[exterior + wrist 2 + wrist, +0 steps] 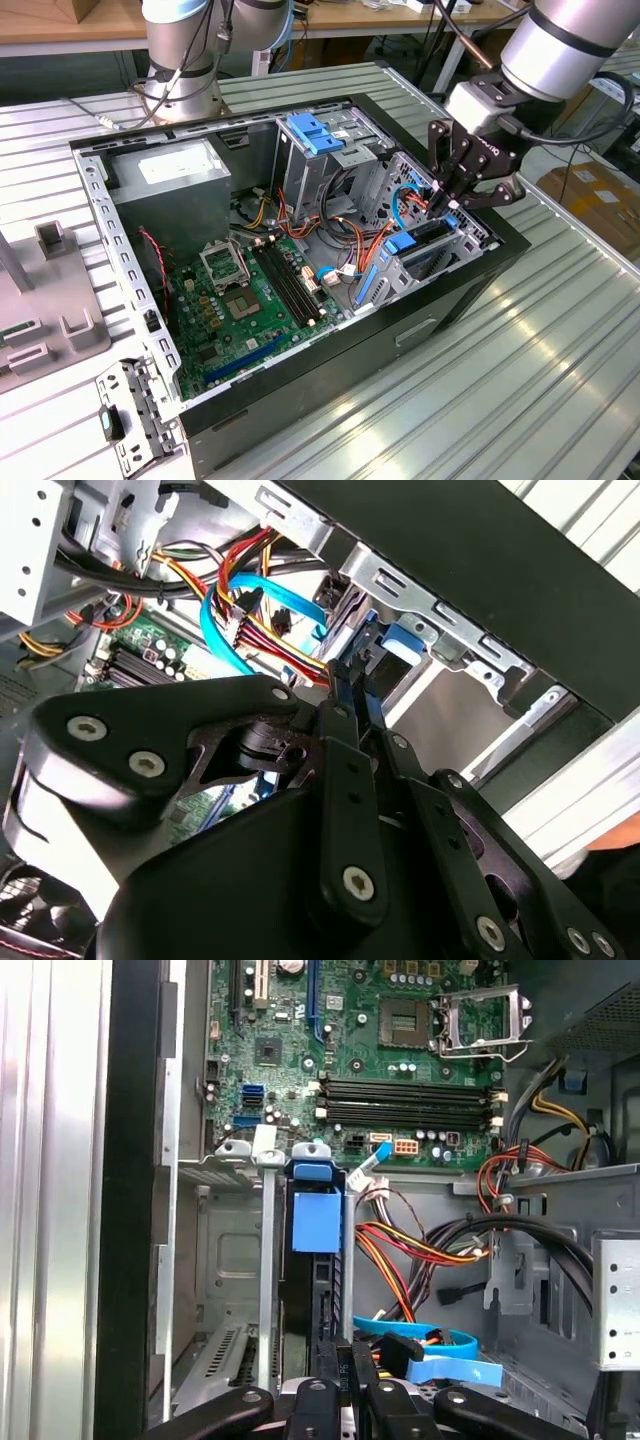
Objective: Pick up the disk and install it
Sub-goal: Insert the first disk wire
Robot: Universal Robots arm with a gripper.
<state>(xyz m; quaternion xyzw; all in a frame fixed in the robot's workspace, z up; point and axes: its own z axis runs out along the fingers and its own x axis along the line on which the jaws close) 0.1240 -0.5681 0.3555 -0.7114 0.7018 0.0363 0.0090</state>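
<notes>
At the exterior view's right end of the open computer case (470,290), we find the gripper (449,203) closed on the top edge of the disk (425,240). We note the disk standing on edge in the drive cage (235,1260), its blue carrier frame (317,1210) beside the motherboard (245,300).

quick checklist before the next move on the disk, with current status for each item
1. End effector over the drive cage, exterior view: ok.
2. Fingers closed on the disk by its blue carrier edge, both wrist views: ok.
3. Disk standing on edge inside the cage slot: ok.
4. Disk fully seated: cannot tell.
5. Blue cable and orange wires apart from the slot: ok.
</notes>
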